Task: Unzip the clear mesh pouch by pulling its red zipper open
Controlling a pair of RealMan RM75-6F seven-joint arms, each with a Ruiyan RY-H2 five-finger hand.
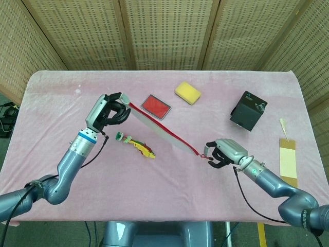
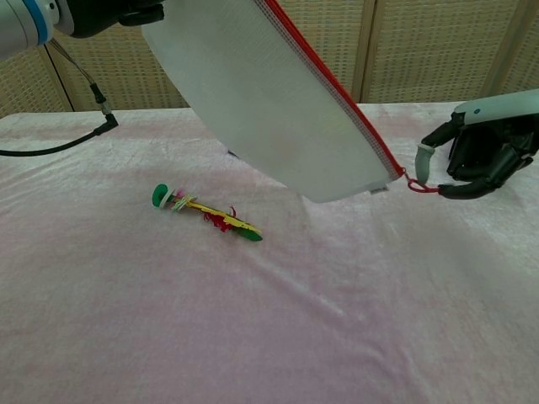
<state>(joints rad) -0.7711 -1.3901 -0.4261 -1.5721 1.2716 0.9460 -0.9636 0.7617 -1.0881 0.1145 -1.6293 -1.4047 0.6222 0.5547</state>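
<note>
Pink cloth (image 1: 169, 200) covers the table. Yellow sponge (image 1: 187, 92) lies toward the far edge, with a red flat case (image 1: 155, 106) just left of it. Black box (image 1: 248, 110) sits right of centre. Tan bookmark-like strip (image 1: 288, 161) lies near the right edge. Colourful green-ended toy (image 1: 136, 145) lies left of centre.
</note>
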